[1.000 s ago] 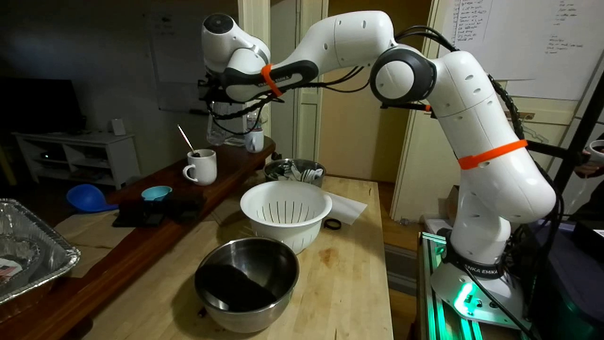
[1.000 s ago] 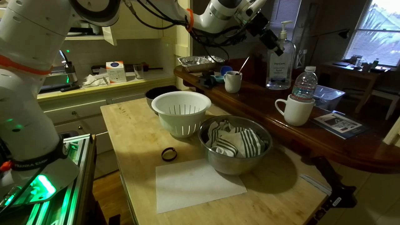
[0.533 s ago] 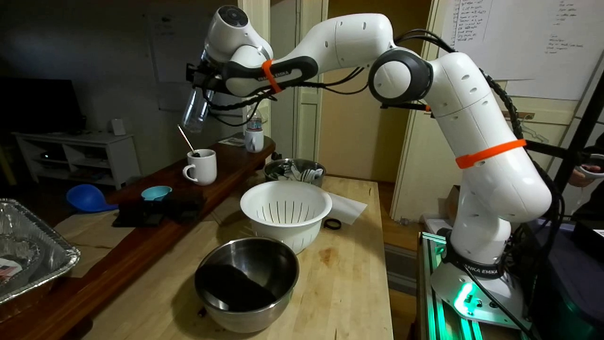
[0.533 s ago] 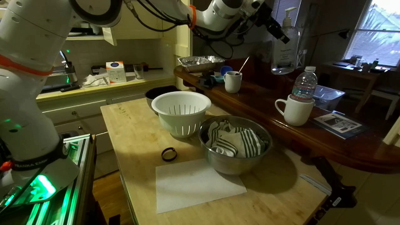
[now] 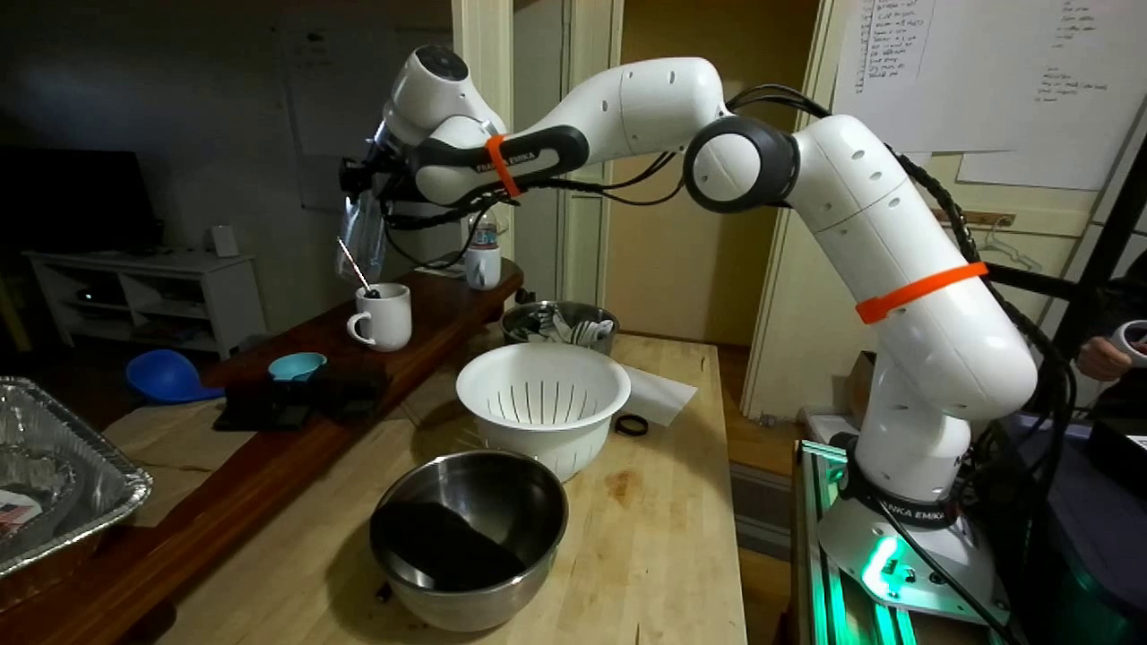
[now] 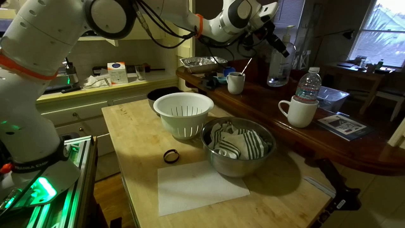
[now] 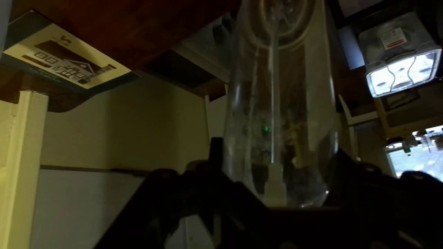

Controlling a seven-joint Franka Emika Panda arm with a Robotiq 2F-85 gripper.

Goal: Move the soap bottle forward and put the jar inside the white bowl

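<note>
- At the left of an exterior view, the arm [image 6: 44, 34] is seen stretched out over the light table [image 6: 136, 139] toward the dark wooden counter [image 6: 262, 101].
- On the table, a black band [image 6: 165, 156] and a sheet of paper [image 6: 190, 193] are laid near each other.
- In both exterior views, a steel bowl [image 5: 493, 600] and the white bowl [image 6: 183, 125] are set upright, just beside one another; the slotted sides of the white bowl can be made out.
- Farther right, a second steel bowl [image 6: 240, 167] is filled with a striped cloth [image 6: 250, 142].
- On the counter, a white mug [image 6: 235, 85] is stood with a thin utensil [image 6: 247, 66] leaning in it.
- To the right of that mug, the soap bottle [image 6: 281, 69] is held tilted in the air by the gripper [image 7: 278, 155], pump upward, its base kept clear of the counter.
- In the wrist view, the soap bottle is placed between the fingers [image 7: 216, 152]: its clear walls are flanked on both sides, and it is pinched at its upper part, near the neck. The base is shown at the top of that view, the neck at the bottom.
- At the far right, a second white mug [image 6: 299, 114] is set on the counter, a water bottle [image 6: 308, 87] being seen above its rim; a booklet [image 6: 343, 125] is laid just beside it.
</note>
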